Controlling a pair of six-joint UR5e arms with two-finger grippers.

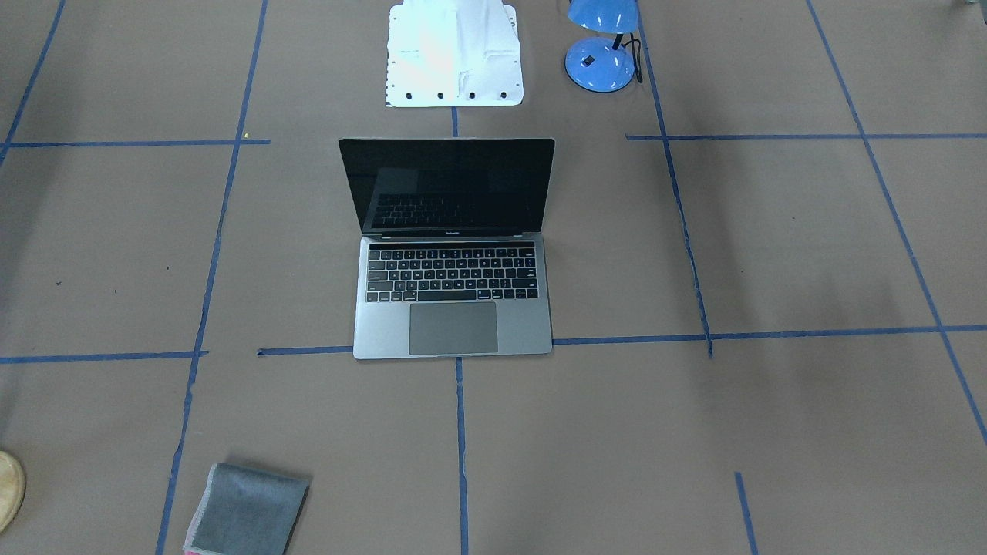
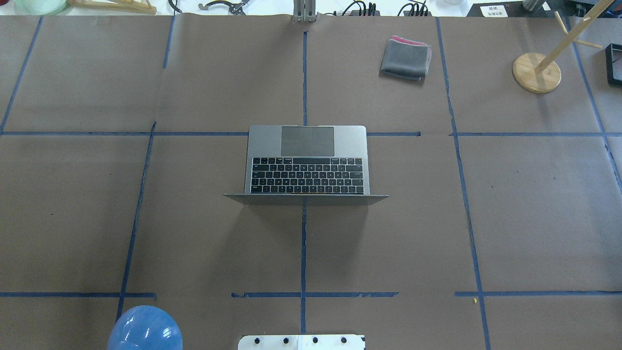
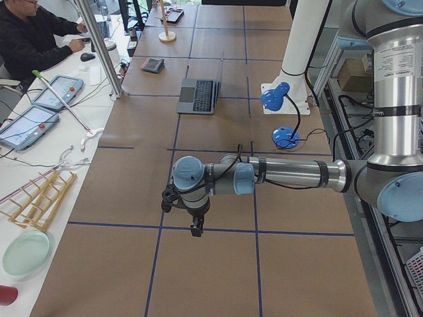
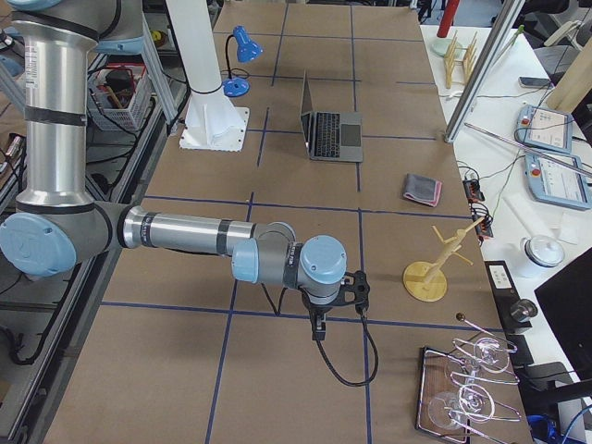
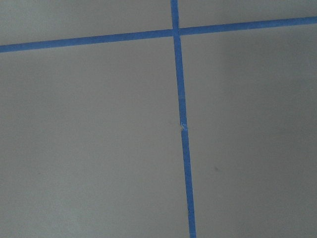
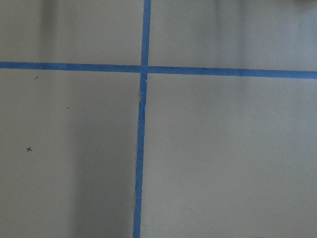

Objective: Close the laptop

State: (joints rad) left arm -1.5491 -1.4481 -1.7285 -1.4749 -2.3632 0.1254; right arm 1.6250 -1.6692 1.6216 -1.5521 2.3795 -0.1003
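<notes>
The grey laptop stands open in the middle of the table, its black screen upright and its keyboard facing away from the robot base. It also shows in the overhead view and in both side views. My left gripper hangs over the table far from the laptop, at the table's left end. My right gripper hangs likewise at the right end. Both show only in the side views, so I cannot tell whether they are open or shut. The wrist views show only brown paper and blue tape.
A folded grey cloth lies beyond the laptop on the far right. A blue desk lamp stands beside the white robot base. A wooden stand is at the far right edge.
</notes>
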